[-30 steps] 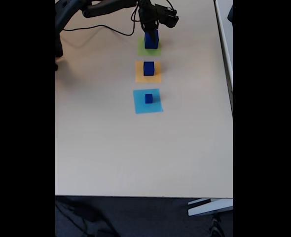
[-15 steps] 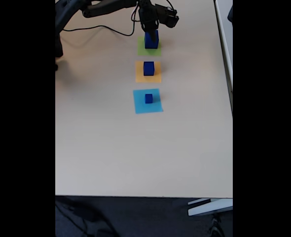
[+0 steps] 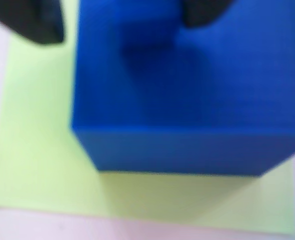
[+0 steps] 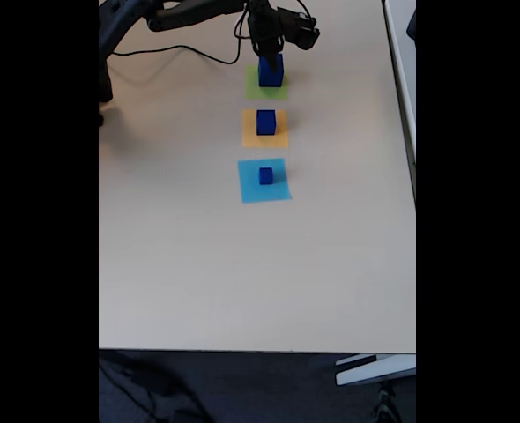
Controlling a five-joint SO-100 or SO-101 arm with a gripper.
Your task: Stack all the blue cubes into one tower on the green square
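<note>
Right now the large blue cube (image 4: 271,70) is sitting on the green square (image 4: 254,85), close to the far edge of the tabletop (image 4: 198,264) in the fixed view, and in the wrist view it (image 3: 187,90) is taking up most of the frame with green paper (image 3: 32,150) showing on the left and along the bottom. 2 dark fingertips (image 3: 32,22) are showing at the top of the wrist view, 1 out over the green paper and 1 over the cube's top, so the gripper (image 4: 264,51) is hovering just above the cube; whether its jaws are spread or closing on anything I cannot tell, since the picture is blurred and the tips are cropped. The medium cube (image 4: 265,122) is resting on the orange square (image 4: 253,137) just nearer along the same line, and the small cube (image 4: 266,175) is lying on the light-blue square (image 4: 260,189) nearer again, toward the middle of the tabletop. My judgement is that the base is placed and the step in hand is closing the gripper on the knob on top of it. Doing that well is meaning bringing the jaws together evenly on the knob, so a finger is not dragging the cube off the green paper.
</note>
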